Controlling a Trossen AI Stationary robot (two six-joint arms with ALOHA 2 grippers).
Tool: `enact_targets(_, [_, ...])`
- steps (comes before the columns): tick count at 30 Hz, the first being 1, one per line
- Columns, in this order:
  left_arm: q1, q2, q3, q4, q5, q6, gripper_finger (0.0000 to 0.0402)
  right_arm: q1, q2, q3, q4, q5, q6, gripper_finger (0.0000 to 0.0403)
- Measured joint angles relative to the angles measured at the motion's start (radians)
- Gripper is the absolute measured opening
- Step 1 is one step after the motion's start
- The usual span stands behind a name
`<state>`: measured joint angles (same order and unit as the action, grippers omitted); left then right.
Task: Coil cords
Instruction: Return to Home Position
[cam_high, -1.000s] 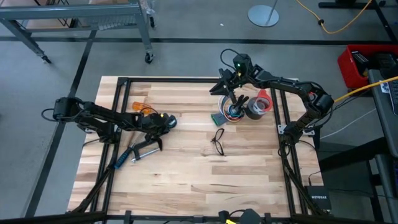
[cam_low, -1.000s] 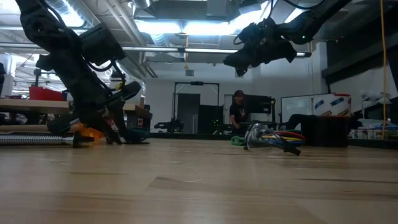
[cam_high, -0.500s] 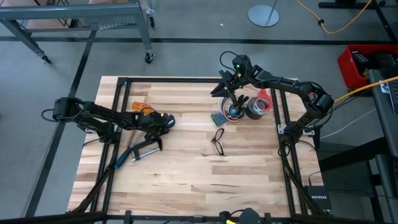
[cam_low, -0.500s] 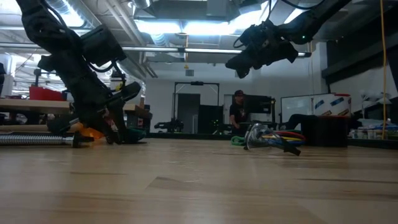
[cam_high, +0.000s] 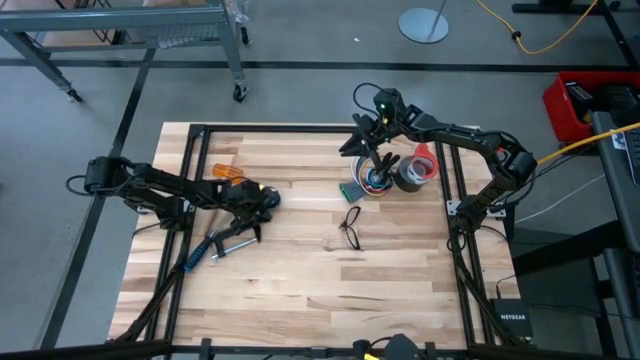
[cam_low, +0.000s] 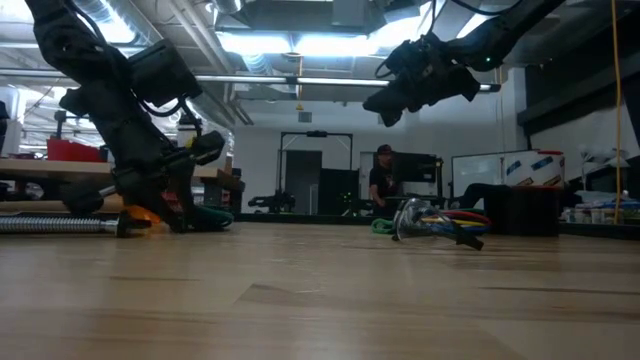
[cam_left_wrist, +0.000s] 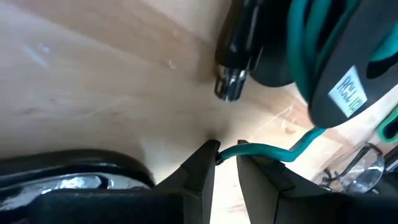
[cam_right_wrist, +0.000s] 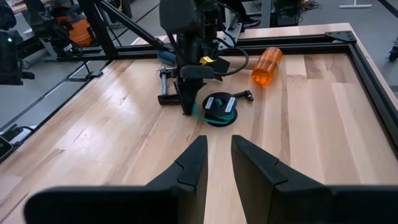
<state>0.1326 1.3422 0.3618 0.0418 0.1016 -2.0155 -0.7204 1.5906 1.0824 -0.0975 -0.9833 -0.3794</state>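
Observation:
The cord shows as a teal coil around a black flat piece (cam_right_wrist: 217, 107), lying on the table, with a black metal-tipped plug (cam_left_wrist: 233, 56) beside it. My left gripper (cam_left_wrist: 227, 158) stands low over the table's left part (cam_high: 264, 198), just beside the coil, shut on a teal strand of the cord. My right gripper (cam_right_wrist: 217, 152) hangs in the air over the far right (cam_high: 352, 143), open, with nothing between its fingers. My left gripper pinches a single teal strand (cam_left_wrist: 249, 149) between its two fingertips, near where the strand ends. The fingers slant down at the table. From the pinch the strand runs in a slack curve to the coil (cam_left_wrist: 311, 56), which lies flat on the wood.
A metal clamp (cam_high: 215, 245) lies just nearside of my left gripper and an orange piece (cam_right_wrist: 267, 65) just beyond it. Black-framed glasses (cam_high: 350, 225) lie mid-table. A loose coil of multicoloured wires (cam_high: 375, 180) and a tape roll (cam_high: 418, 170) stand under my right arm.
My left gripper has turned a little at the wrist while moving a little way over the table, still shut on the teal strand. The coil has kept its place on the table.

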Motion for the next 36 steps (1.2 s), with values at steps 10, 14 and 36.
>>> enact_targets(10, [-0.002,0.002,-0.003,0.042,0.011,0.176,0.0063,0.000,0.000,0.000,-0.011,0.000,-0.019,0.0076])
enact_targets(14, [-0.002,0.002,-0.002,0.025,0.011,0.181,0.0066,0.000,0.000,0.000,-0.011,0.000,-0.019,0.0076])
enact_targets(36, [-0.003,0.004,-0.004,0.101,0.300,0.234,0.0130,0.000,0.000,0.000,-0.020,0.059,-0.021,0.0076])
